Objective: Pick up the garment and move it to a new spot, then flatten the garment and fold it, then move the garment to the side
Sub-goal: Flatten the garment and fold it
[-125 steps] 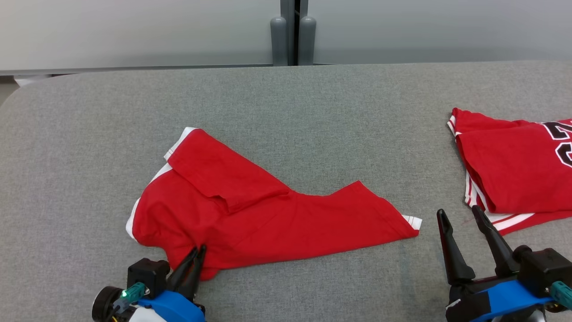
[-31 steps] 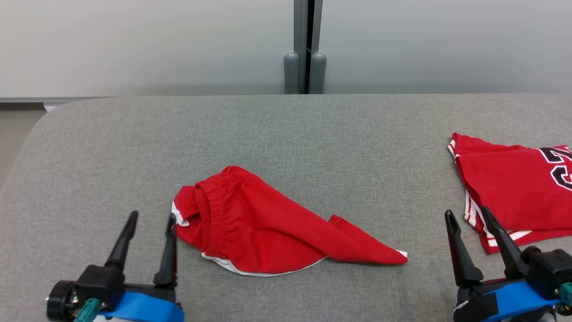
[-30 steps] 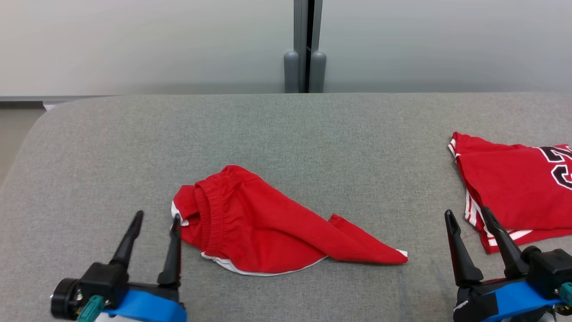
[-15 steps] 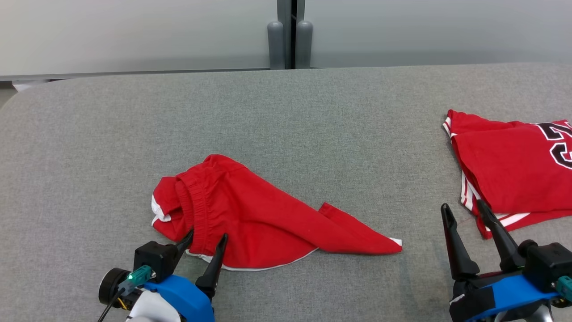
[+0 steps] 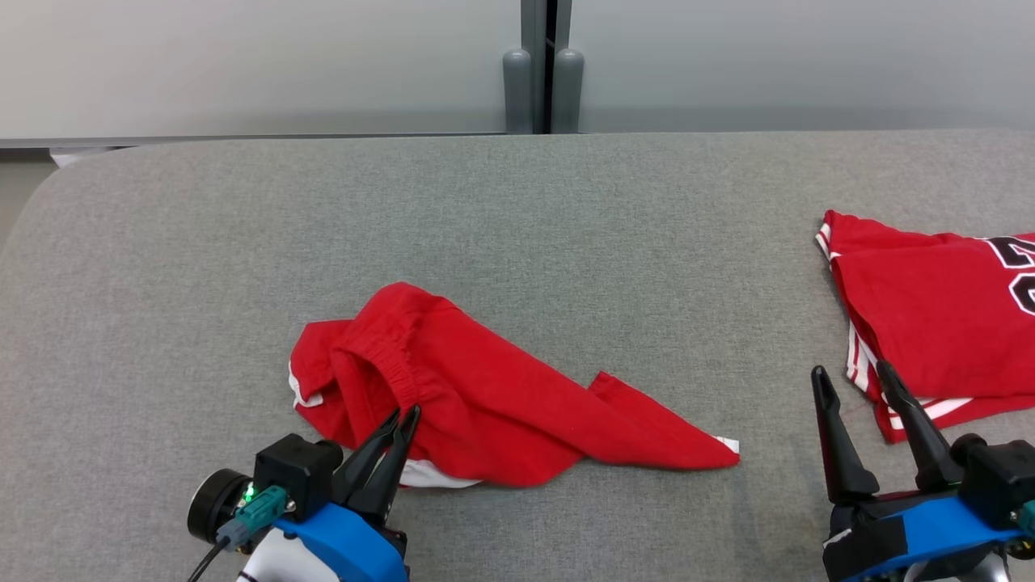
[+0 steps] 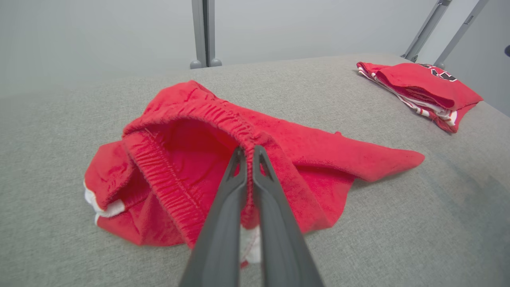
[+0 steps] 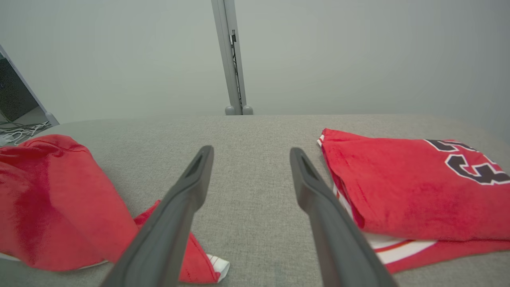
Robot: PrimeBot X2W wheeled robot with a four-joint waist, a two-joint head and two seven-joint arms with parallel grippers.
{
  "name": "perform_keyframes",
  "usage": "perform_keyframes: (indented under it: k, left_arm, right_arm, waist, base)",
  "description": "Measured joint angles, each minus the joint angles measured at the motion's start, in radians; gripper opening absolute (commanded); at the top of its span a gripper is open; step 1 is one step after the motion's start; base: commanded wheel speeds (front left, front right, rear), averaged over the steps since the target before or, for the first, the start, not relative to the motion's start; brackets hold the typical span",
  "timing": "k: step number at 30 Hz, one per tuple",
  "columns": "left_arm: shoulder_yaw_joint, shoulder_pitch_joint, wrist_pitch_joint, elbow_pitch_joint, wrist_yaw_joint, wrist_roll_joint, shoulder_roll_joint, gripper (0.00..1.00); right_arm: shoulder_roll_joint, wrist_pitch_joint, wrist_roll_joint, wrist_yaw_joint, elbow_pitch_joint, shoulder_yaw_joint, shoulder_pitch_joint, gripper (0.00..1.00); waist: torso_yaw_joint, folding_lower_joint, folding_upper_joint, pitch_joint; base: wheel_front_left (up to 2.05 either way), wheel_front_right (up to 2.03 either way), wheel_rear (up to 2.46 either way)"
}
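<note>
The left hand (image 5: pixel 405 412) is clenching on the garment (image 5: pixel 501 404), a pair of red shorts that is lying crumpled on the grey table (image 5: pixel 566 218), left of the middle and towards the near edge. In the left wrist view the two dark fingers (image 6: pixel 225 207) are pressing together. The gathered elastic waistband (image 6: pixel 159 169) is pinched between their tips, at the near right part of the waist opening. The waistband is standing up in an open loop, and the red inside of the shorts is showing through it. A strip of white trim (image 5: pixel 433 477) is peeking out under the near edge of the shorts, just beside the left hand, and another bit of white is showing at the left side of the bunch. One leg is stretching out flat to the right, ending in a point with a small white hem (image 5: pixel 728 444).

The right hand (image 5: pixel 851 370) is hanging released at the near right, its fingers spread wide and grasping nothing. It is pointing at bare table between the tip of the shorts and a folded red jersey (image 5: pixel 938 315). The jersey is lying at the right side of the table, well apart from the shorts, with black numerals and white stripes showing. Behind the table a grey post (image 5: pixel 542 65) is running up between pale wall panels.
</note>
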Motion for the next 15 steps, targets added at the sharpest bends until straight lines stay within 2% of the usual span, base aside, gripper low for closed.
perform_keyframes:
  k: [8, 15]
  left_arm:
    - [0.02, 0.065, 0.088, -0.197, 0.064, -0.023, 0.033, 0.0]
    - [0.05, 0.071, 0.104, -0.176, 0.083, -0.055, 0.036, 0.0]
  right_arm:
    - [0.0, -0.003, 0.0, 0.0, -0.003, -0.003, 0.002, 1.0]
    - [0.0, -0.007, 0.002, 0.0, -0.007, 0.006, -0.003, 1.0]
  waist:
    - [0.014, 0.0, 0.0, -0.003]
    - [0.003, 0.0, 0.0, 0.018]
  base:
    - [0.0, 0.0, 0.0]
    - [0.0, 0.0, 0.0]
